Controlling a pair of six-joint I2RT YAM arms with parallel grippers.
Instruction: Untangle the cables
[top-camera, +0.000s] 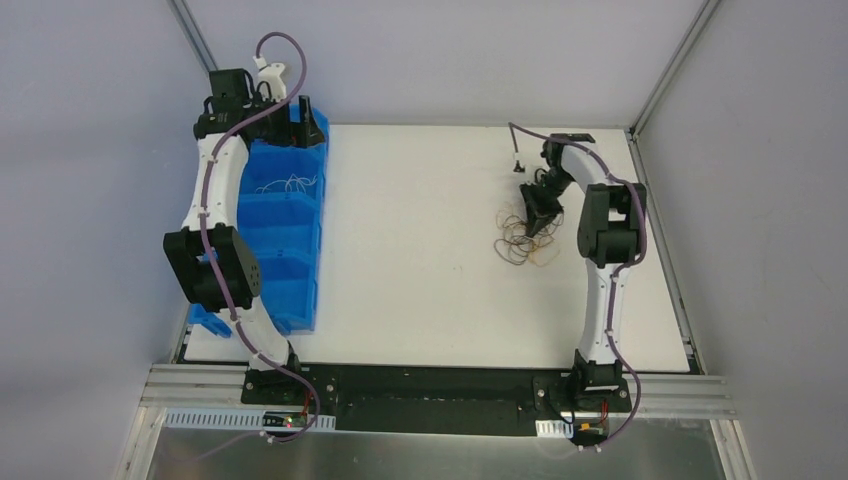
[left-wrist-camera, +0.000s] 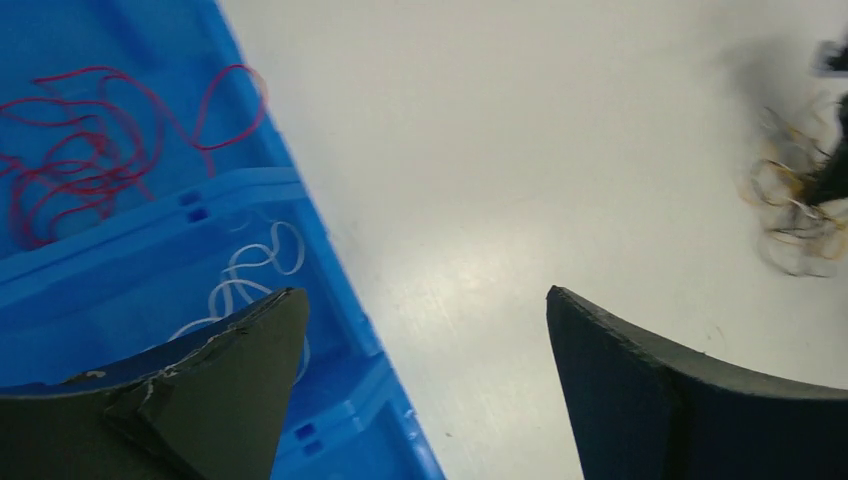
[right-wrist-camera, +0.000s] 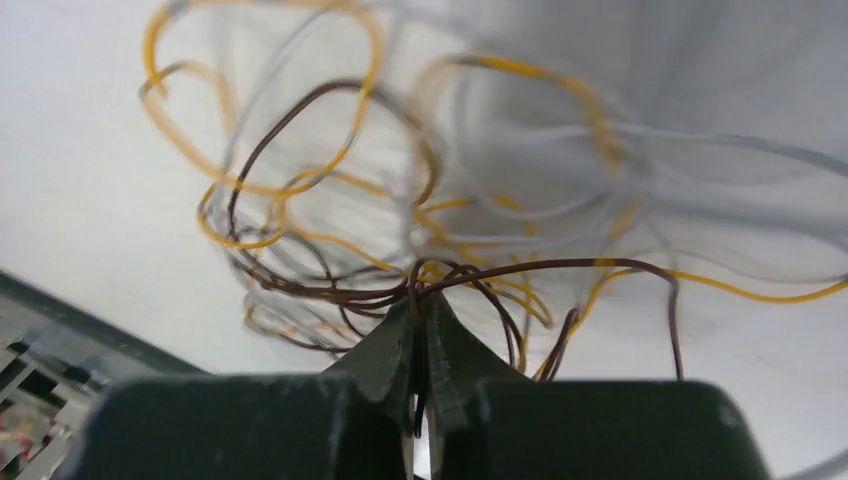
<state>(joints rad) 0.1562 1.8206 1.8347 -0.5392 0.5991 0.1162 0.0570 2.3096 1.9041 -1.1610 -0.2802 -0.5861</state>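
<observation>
Tangled cables (top-camera: 522, 243), loops of brown, yellow and white, lie on the white table (top-camera: 420, 280) toward its far right. The right gripper (right-wrist-camera: 420, 312) has its jaws pressed together, pinching a brown strand of the bunch. Left gripper (left-wrist-camera: 425, 305) is spread wide above the edge of the blue bin (left-wrist-camera: 120, 250), whose separate compartments hold red wires (left-wrist-camera: 70, 160) and white wires (left-wrist-camera: 250, 270).

Spread jaws straddle blue bin (left-wrist-camera: 140, 225) with red wires (left-wrist-camera: 85, 165), white wires (left-wrist-camera: 262, 262).

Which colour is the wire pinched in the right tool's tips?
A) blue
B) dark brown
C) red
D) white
B: in the right wrist view the right tool is shut on a dark brown wire that leads out of the yellow, white and brown tangle.
</observation>
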